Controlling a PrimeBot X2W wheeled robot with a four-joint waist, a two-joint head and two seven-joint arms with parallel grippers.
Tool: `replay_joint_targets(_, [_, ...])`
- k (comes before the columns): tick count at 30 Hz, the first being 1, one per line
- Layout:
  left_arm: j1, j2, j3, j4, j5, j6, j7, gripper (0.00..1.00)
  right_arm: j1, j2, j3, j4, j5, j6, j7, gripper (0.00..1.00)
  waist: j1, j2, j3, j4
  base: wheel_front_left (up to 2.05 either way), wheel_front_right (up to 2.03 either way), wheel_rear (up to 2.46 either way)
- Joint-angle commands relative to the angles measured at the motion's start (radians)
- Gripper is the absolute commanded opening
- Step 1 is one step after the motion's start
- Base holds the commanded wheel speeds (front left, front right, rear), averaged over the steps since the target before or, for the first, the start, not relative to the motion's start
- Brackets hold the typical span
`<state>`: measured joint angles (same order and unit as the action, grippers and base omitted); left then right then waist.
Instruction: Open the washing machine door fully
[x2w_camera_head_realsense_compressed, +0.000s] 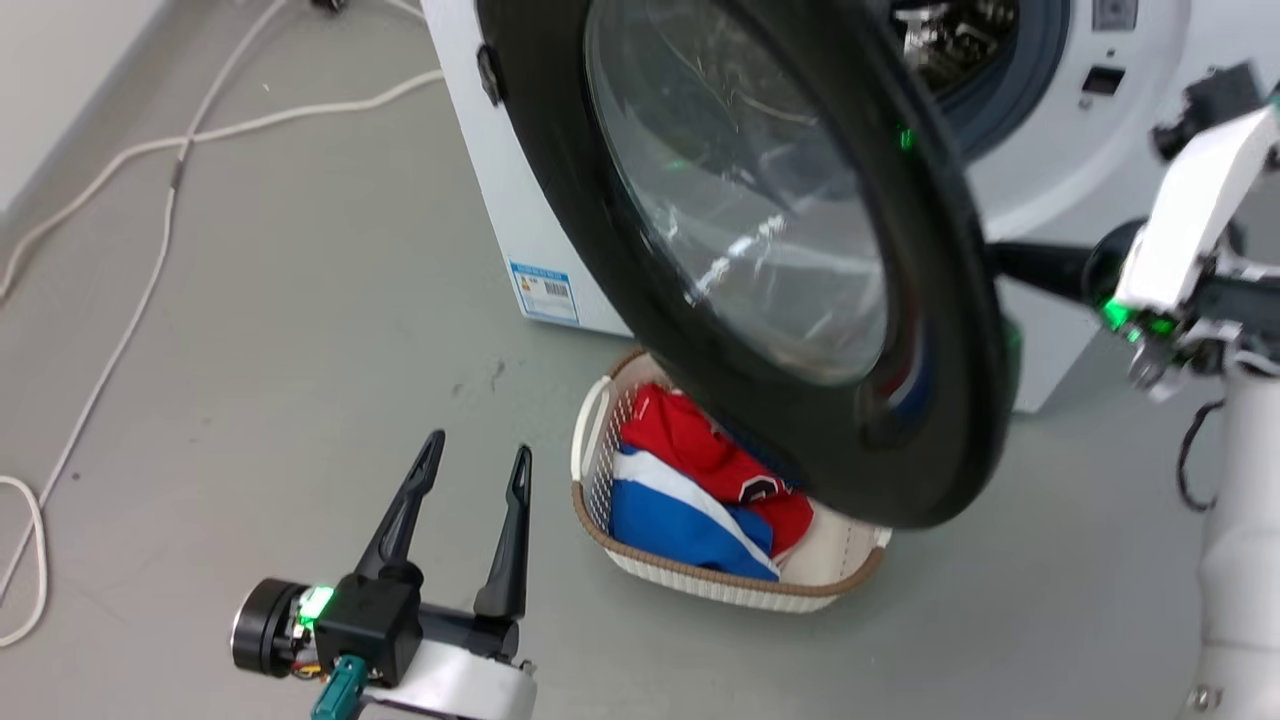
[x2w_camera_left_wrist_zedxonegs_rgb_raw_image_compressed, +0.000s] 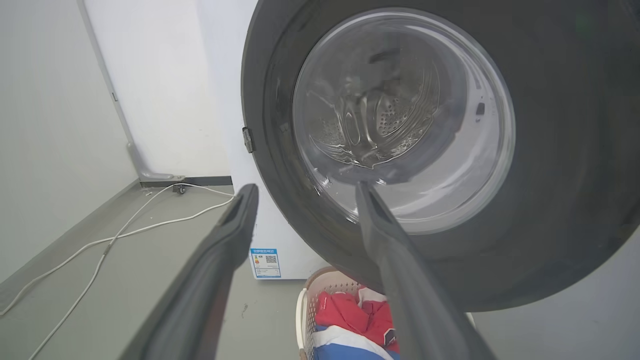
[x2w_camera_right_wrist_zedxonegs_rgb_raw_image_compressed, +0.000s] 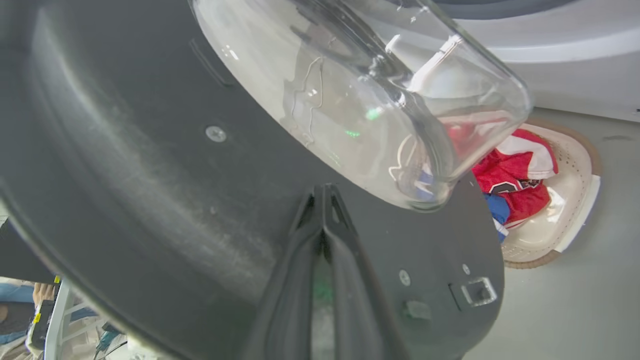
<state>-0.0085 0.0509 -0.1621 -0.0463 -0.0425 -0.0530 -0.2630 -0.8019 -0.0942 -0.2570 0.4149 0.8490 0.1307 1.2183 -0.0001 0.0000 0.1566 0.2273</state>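
R pincer (x2w_camera_right_wrist_zedxonegs_rgb_raw_image_compressed: 324, 192) closed, tips at door (x2w_camera_right_wrist_zedxonegs_rgb_raw_image_compressed: 125, 160) inner face; L pincer (x2w_camera_head_realsense_compressed: 478, 450) open

Head view: washing machine door (x2w_camera_head_realsense_compressed: 940, 330) is cut off at the top edge and hides most of the drum (x2w_camera_head_realsense_compressed: 950, 45) and the far corner of the laundry basket (x2w_camera_head_realsense_compressed: 700, 588). Right gripper (x2w_camera_right_wrist_zedxonegs_rgb_raw_image_compressed: 324, 192): tips hidden behind the door rim in head view; contact unclear in wrist view. Blue label (x2w_camera_head_realsense_compressed: 545, 290) text too small to read.
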Motion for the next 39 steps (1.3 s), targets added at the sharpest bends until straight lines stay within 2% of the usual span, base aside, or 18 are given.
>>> replay_joint_targets(1, [0.022,-0.001,0.003,0.002,0.006,-0.002,-0.003,1.00,0.047,0.018,0.013,-0.020,0.032,0.000,0.012,0.00,0.0001,0.0000,-0.037,0.014,0.00,0.00,0.00])
replay_joint_targets(13, [0.086,-0.001,0.024,0.001,0.004,-0.004,-0.003,1.00,0.234,0.049,0.127,-0.083,0.180,0.000,0.017,0.00,0.0001,0.0000,-0.104,0.062,0.00,0.00,0.00])
replay_joint_targets(20, [0.096,-0.001,0.038,-0.006,-0.025,0.011,-0.003,1.00,0.294,0.046,0.249,-0.111,0.271,0.000,-0.024,0.00,0.0001,0.0000,-0.116,0.097,0.00,0.00,0.00])
replay_joint_targets(29, [0.108,-0.001,0.052,0.002,-0.029,0.002,-0.003,1.00,0.339,0.047,0.379,-0.118,0.354,0.000,-0.103,0.00,0.0001,0.0000,-0.133,0.134,0.00,0.00,0.00])
replay_joint_targets(34, [0.113,-0.001,0.057,0.006,-0.038,0.005,-0.003,1.00,0.354,0.047,0.411,-0.118,0.382,0.000,-0.140,0.00,0.0001,0.0000,-0.137,0.138,0.00,0.00,0.00])
replay_joint_targets(39, [0.114,-0.001,0.063,0.005,-0.039,0.007,-0.003,1.00,0.353,0.046,0.398,-0.122,0.382,0.000,-0.165,0.00,0.0001,0.0000,-0.144,0.125,0.00,0.00,0.00])
